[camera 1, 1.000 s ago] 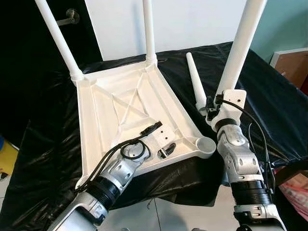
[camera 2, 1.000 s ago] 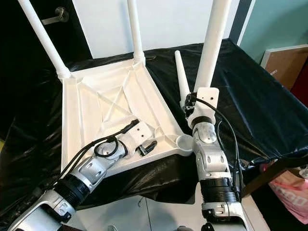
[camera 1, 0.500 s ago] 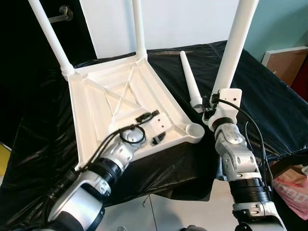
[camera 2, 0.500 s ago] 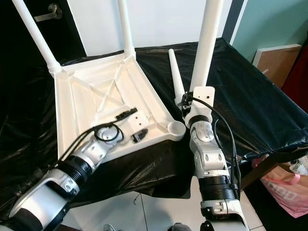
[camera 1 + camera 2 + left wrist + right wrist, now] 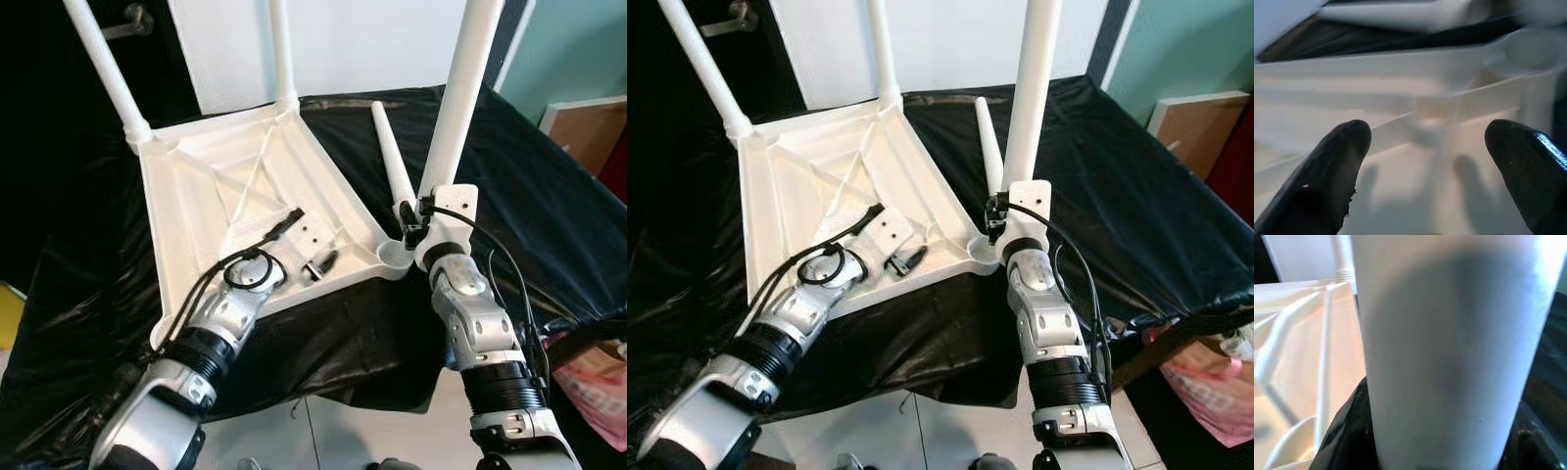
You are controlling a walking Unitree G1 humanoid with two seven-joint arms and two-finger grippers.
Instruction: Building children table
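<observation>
1. We see the white tabletop (image 5: 245, 196) lying upside down on a black cloth (image 5: 549, 196), its ribbed underside facing up, just ahead of both grippers.
2. Two legs already stand upright in the far corner sockets: the far-left leg (image 5: 103, 69) and the far-right leg (image 5: 282, 49), both well beyond the jaws.
3. The empty corner socket (image 5: 394, 257) sits at the near right corner of the tabletop, just beside the right gripper (image 5: 409, 227) and touching distance from it, as far as we can judge.
4. The right gripper holds a third leg (image 5: 460, 93) upright; the leg rises straight up from between its jaws, its lower end close to the empty socket. In the right wrist view the leg (image 5: 1449, 352) sits right against the camera, so we take the jaws to be clamped on it, with the fingers showing on both sides of it.
5. The left gripper (image 5: 320, 264) rests over the near part of the tabletop's underside; in the left wrist view its fingers (image 5: 1332, 176) stand spread wide apart with nothing between them, the ribs of the tabletop lying just ahead of the jaws.
6. A fourth, loose leg (image 5: 392, 162) lies on the black cloth just beyond the right gripper, beside the tabletop's right edge.
</observation>
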